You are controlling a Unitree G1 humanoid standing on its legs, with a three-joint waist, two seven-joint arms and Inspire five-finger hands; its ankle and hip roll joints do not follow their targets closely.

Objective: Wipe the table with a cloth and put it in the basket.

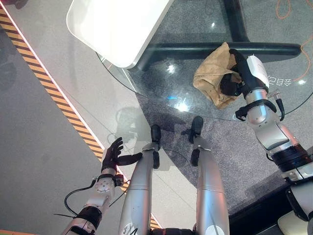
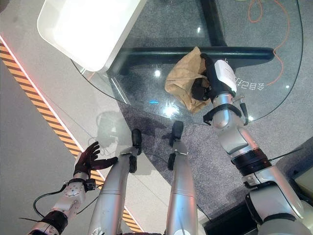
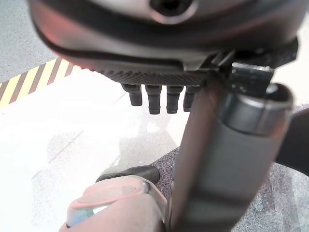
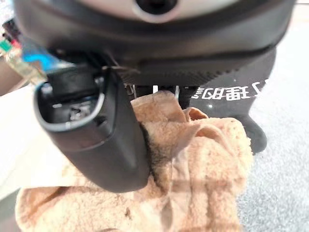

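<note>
Hanging low beside the robot's left side, left hand (image 1: pixel 113 152) with fingers spread and thumb out, nothing in it, above pale floor near the yellow-and-black striped tape (image 1: pixel 49 88). Idle, by the look of it.

Further out, on the round glass table (image 1: pixel 161 83): right hand (image 1: pixel 236 78) planted on the tan cloth (image 1: pixel 209 78), close to the near rim of the glass. Seen from the right wrist, thumb dug into a fold of the terry, fingers curled on the far side, cloth bunched up between them; a grip rather than a flat press. Cloth crumpled into a heap, lying on the glass, not lifted.

Judged to be the wiping step, or the gathering of the cloth at its end; hard to say which from one moment. Much of the glass toward the left untouched by the heap, so probably more sweeping to do. Next move likely calls for keeping the pinch firm, pressing down lightly and dragging across the glass without letting the bundle roll out from under the palm. Basket step yet to come.

Beyond the cloth, under the glass, a black table base (image 1: pixel 220 49); to the far left a white open tub with rounded corners overlapping the table's edge; farthest off, an orange line (image 1: pixel 288 7) on the glass.
</note>
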